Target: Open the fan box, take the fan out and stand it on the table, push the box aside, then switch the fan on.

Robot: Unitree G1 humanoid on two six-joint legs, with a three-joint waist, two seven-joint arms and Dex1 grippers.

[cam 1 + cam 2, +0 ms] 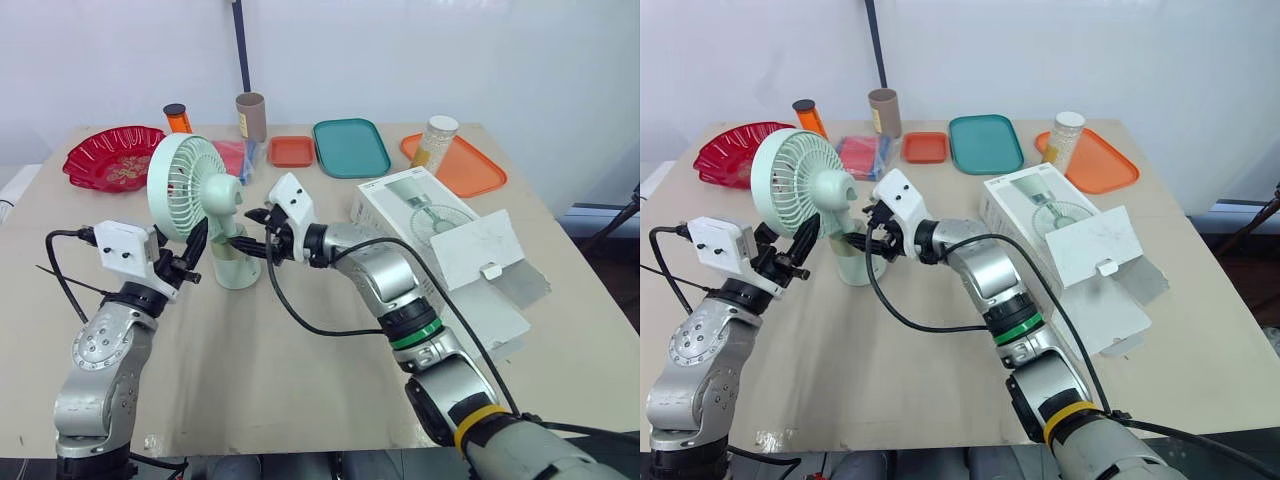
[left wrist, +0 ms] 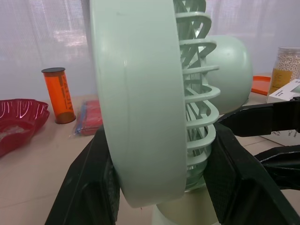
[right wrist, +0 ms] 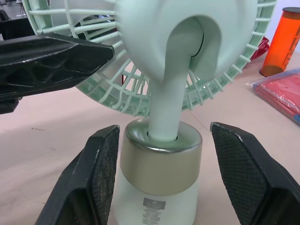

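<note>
The mint-green fan (image 1: 192, 190) stands upright on the table, on its round base (image 1: 236, 266). My left gripper (image 1: 192, 258) is shut on the lower edge of the fan's head, one finger (image 2: 89, 187) against the rim and the other on the back grille. My right gripper (image 3: 164, 131) is open around the base (image 3: 159, 187), with a black finger (image 3: 248, 178) on each side and a visible gap on one side. The white fan box (image 1: 440, 250) lies to the right, its flap hanging open.
Along the table's far edge stand a red bowl (image 1: 112, 158), an orange bottle (image 1: 178, 118), a brown tube (image 1: 251, 117), a small orange tray (image 1: 291, 151), a teal tray (image 1: 350, 147) and an orange tray (image 1: 470, 170) with a jar (image 1: 435, 142). A red packet (image 1: 232, 155) lies behind the fan.
</note>
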